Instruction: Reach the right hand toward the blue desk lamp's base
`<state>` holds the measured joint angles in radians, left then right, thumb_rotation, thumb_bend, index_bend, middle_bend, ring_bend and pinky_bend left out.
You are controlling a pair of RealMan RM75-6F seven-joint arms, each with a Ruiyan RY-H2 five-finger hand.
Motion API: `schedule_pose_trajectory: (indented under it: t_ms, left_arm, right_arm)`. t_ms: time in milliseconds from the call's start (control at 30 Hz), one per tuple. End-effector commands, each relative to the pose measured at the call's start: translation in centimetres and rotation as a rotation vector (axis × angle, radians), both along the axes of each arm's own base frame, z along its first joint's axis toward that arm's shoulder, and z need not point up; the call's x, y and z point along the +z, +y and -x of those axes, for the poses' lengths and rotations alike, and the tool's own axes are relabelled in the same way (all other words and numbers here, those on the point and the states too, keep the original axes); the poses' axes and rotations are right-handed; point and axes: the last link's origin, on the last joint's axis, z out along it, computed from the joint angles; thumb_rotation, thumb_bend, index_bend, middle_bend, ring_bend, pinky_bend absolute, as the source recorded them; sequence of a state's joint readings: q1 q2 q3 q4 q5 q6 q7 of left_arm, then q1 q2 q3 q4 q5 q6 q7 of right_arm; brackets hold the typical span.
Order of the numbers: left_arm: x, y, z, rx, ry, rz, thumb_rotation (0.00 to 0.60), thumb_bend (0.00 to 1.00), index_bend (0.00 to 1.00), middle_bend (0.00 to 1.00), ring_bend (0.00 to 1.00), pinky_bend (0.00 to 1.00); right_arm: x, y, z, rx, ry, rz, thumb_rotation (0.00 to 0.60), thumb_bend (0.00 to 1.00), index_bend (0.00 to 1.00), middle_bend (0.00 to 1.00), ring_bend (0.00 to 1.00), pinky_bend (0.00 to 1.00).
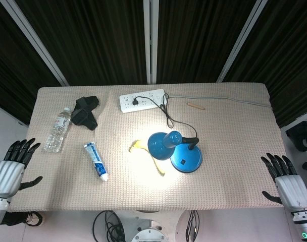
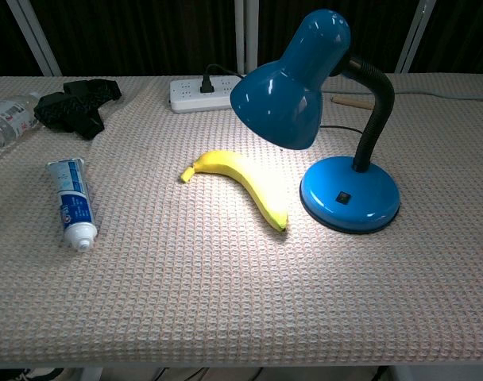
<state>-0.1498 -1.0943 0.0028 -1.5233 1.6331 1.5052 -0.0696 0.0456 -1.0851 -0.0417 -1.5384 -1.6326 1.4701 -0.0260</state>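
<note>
The blue desk lamp stands lit on the table, its round base [image 1: 186, 157] [image 2: 350, 193] right of centre with a small black switch on top. Its shade [image 1: 161, 143] [image 2: 287, 83] leans left on a black flexible neck over a yellow banana [image 1: 154, 160] [image 2: 245, 184]. My right hand [image 1: 286, 180] hovers past the table's right edge, fingers spread and holding nothing, well to the right of the base. My left hand [image 1: 13, 164] hangs off the left edge, also spread and holding nothing. Neither hand shows in the chest view.
A toothpaste tube [image 1: 96, 161] [image 2: 71, 203] lies left of the banana. A water bottle [image 1: 58, 130] and a black cloth bundle [image 1: 85, 112] [image 2: 76, 103] sit at the far left. A white power strip [image 1: 141, 100] [image 2: 202, 92] and a small wooden stick [image 1: 196, 105] lie at the back.
</note>
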Motion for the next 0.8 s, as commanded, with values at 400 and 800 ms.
schedule_pose_trajectory:
  t_ms: [400,800]
  left_arm:
    - [0.4,-0.1,-0.2,-0.004,0.002,-0.009,0.6,0.12,0.09,0.0,0.0,0.0]
    - [-0.3,0.1,-0.6,-0.013,0.007,0.011,0.6,0.12,0.09,0.0,0.0,0.0]
  right_arm:
    - [-0.2,-0.2,-0.2,0.007,-0.002,-0.009,0.6,0.04,0.0,0.0,0.0,0.0]
    - [-1.3,-1.0,-2.3,0.093,-0.036,-0.046,0.6,0.06,0.0,0.14,0.19,0.21]
